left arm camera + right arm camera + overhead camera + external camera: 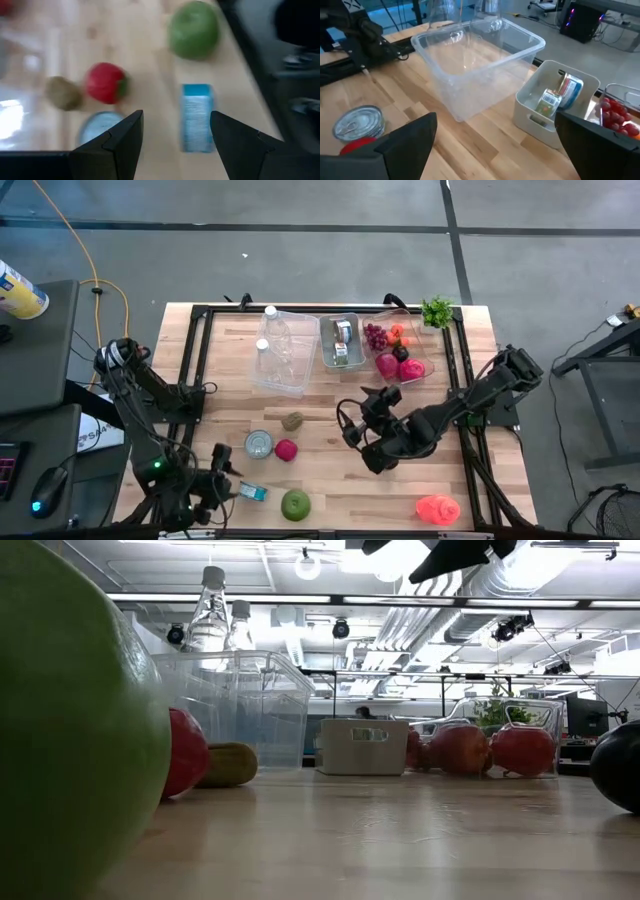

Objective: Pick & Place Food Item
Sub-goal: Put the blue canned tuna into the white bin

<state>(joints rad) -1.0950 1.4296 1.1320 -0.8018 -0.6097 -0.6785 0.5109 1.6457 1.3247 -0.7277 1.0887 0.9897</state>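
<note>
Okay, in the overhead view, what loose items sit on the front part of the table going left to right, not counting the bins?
Blue box lying flat → upright silver can → red fruit → green apple → pink-red item near the right front corner.

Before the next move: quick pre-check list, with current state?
1. Left gripper open, nothing held: ok.
2. Right gripper open, nothing held: ok.
3. Blue box lying ahead of the left gripper, not yet between its fingers: ok.
4. White bin reachable, already holds cans: ok.
5. Green apple and red fruit apart from the blue box: ok.
6. Which item is the target: cannot tell.
</note>
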